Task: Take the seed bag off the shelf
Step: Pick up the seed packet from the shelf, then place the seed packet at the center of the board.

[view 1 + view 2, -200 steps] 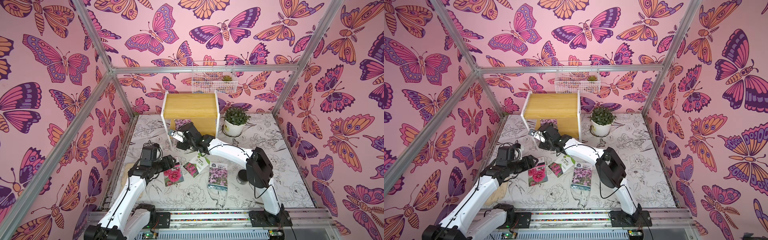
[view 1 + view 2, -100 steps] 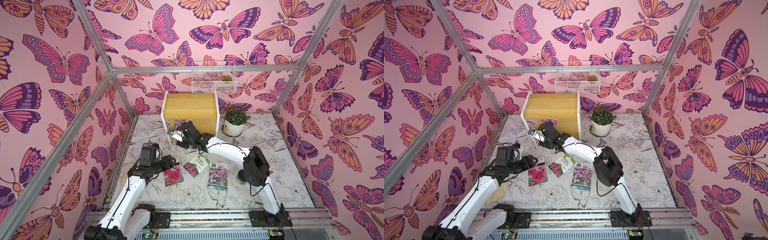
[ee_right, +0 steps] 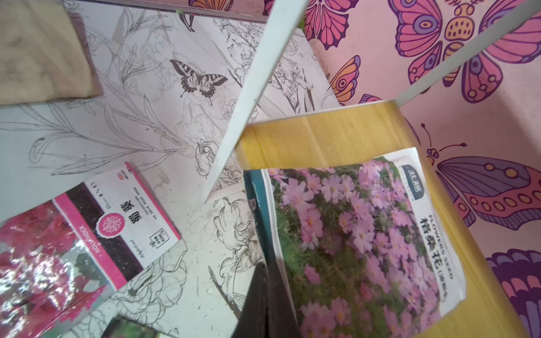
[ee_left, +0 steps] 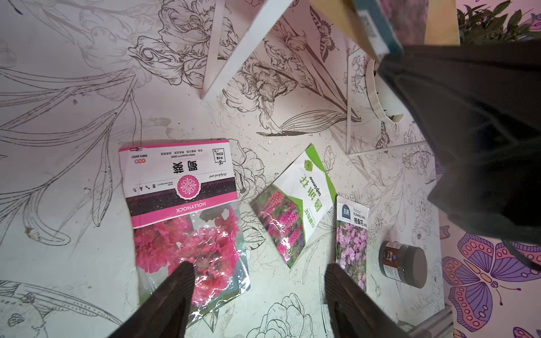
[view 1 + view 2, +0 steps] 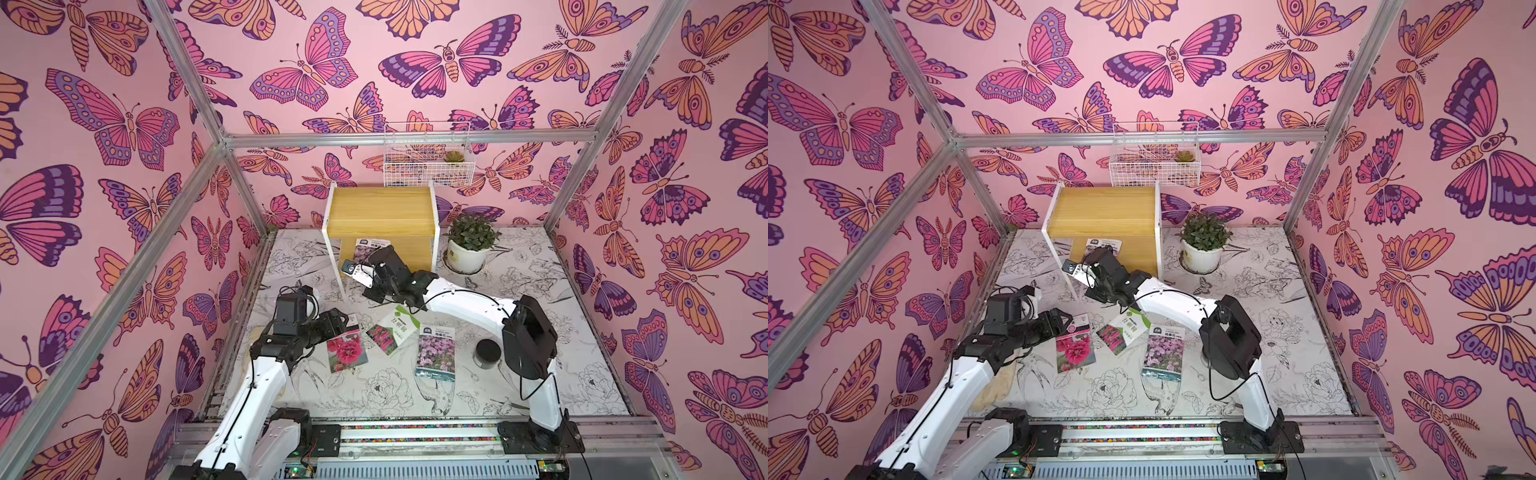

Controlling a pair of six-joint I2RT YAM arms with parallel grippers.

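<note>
Where the table (image 5: 561, 332) meets the back wall, we see the shelf (image 5: 380, 208) standing, its yellow top board raised above a lower board in front. Just to its side sits a potted plant (image 5: 471, 241) in a white pot.

On the lower board lies the seed bag (image 5: 368, 249), a flat packet of pale purple flowers, with its near end hanging past the board's front edge. We find the right claw (image 5: 371, 261) reaching in from the front, at that overhanging end. In the right wrist view, the right claw (image 3: 268, 281) has its jaws pressed together on the bag's (image 3: 351, 234) teal-edged side, so it grips the bag. The rest of the bag rests on the board.

Well apart, nearer the front, the left claw (image 4: 257, 267) hangs with jaws apart, holding nothing, over the hollyhock packet (image 4: 181, 210). Beside this lie a green packet (image 5: 392, 334) and a purple packet (image 5: 435, 353), all flat on the table. Smallest is a dark jar (image 5: 487, 352), just beside the purple packet.
</note>
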